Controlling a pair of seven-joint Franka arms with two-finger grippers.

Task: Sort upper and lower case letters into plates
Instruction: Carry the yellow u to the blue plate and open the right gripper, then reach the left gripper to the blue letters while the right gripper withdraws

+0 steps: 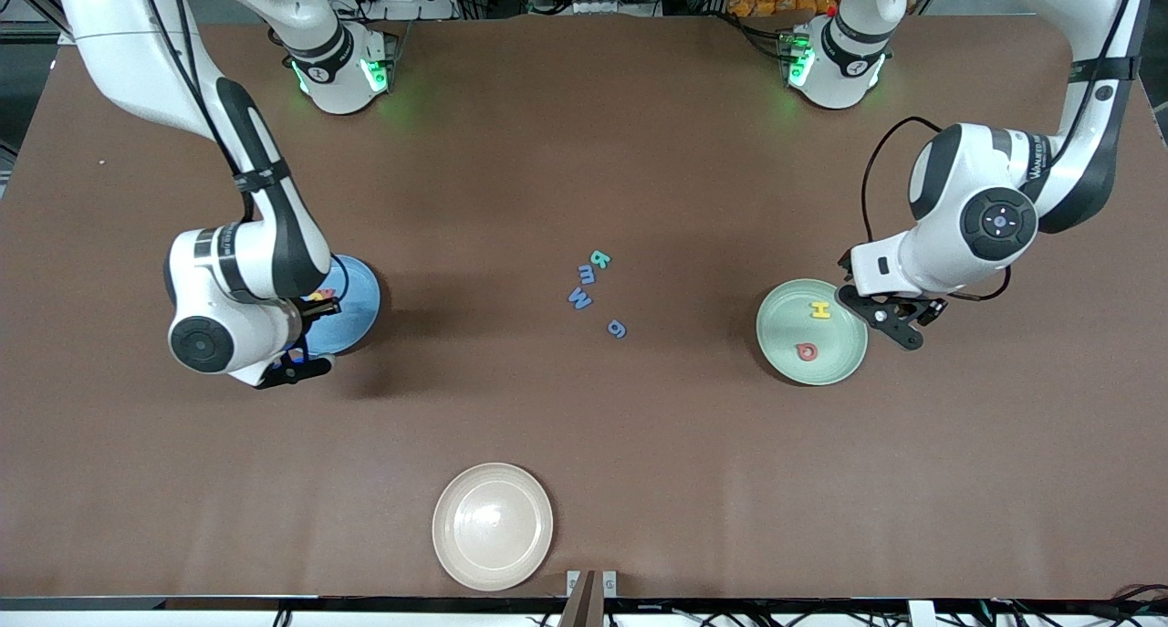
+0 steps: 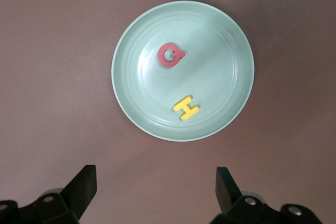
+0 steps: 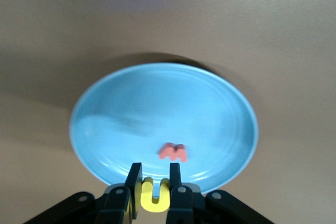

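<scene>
My right gripper [image 3: 155, 174] is shut on a yellow letter [image 3: 156, 196] shaped like a u, and holds it over the rim of the blue plate [image 3: 157, 103]. A red-pink letter [image 3: 174, 152] lies in that plate. In the front view the right gripper [image 1: 308, 337] covers part of the blue plate [image 1: 358, 300]. My left gripper [image 2: 156, 187] is open and empty over bare table beside the pale green plate [image 2: 220, 35], which holds a red letter [image 2: 169, 55] and a yellow H [image 2: 186, 107]. Several loose letters lie mid-table: teal [image 1: 600, 260], blue [image 1: 587, 275], blue [image 1: 579, 297] and blue [image 1: 617, 329].
A cream-beige plate [image 1: 493, 527] with nothing in it sits near the table edge closest to the front camera. Both arm bases stand along the edge farthest from that camera. The brown tabletop [image 1: 584, 426] spreads between the plates.
</scene>
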